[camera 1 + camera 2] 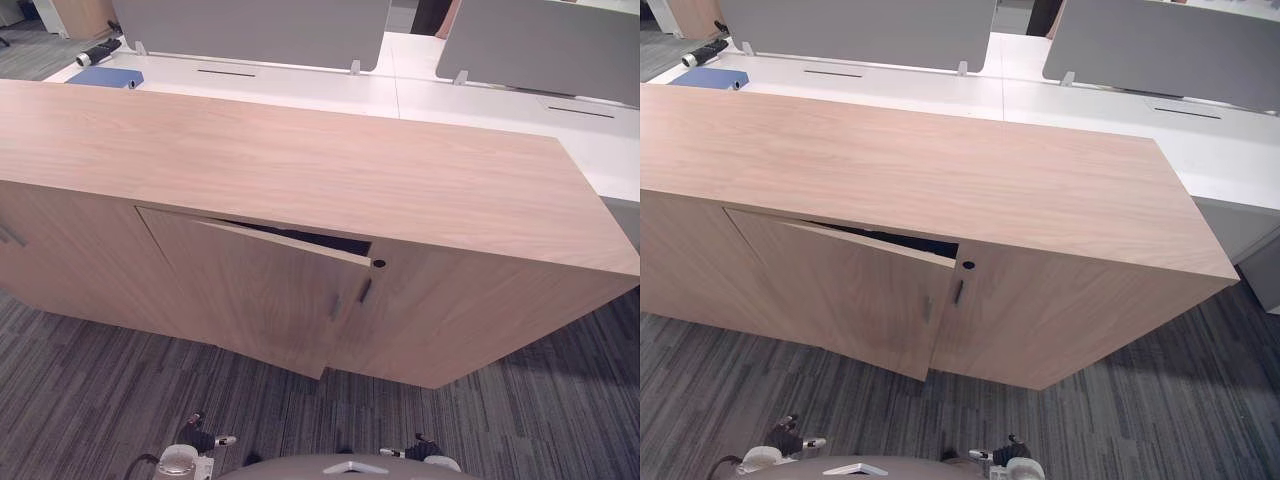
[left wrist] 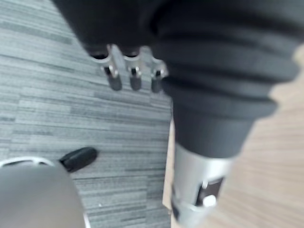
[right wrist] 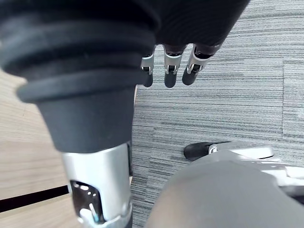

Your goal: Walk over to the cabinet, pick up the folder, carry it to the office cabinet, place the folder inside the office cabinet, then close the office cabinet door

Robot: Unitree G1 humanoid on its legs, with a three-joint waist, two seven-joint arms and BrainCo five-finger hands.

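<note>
A long, low office cabinet (image 1: 300, 160) with a light wood finish is seen from above, standing on grey striped carpet (image 1: 90, 400). Its cabinet door (image 1: 250, 290) near the middle is found ajar: the edge with the handle is swung out from the front, and a narrow dark gap is left along the top. What lies inside cannot be made out through that gap. A small round keyhole (image 1: 379, 264) is set in the neighbouring panel, just beside the gap, with a dark vertical handle (image 1: 365, 290) below it.

A folder (image 1: 105, 76), blue and lying flat, is seen on the white desk (image 1: 300, 88) behind the cabinet, at the far left end, well apart from both hands. Grey divider screens (image 1: 250, 30) are mounted along the back of the desk.

The left hand (image 2: 135, 78) is hung low beside the body above the carpet, its fingers straight and relaxed, with nothing held. The right hand (image 3: 171, 71) is held likewise on the other side, fingers loose and empty, with the cabinet's wood front near it
</note>
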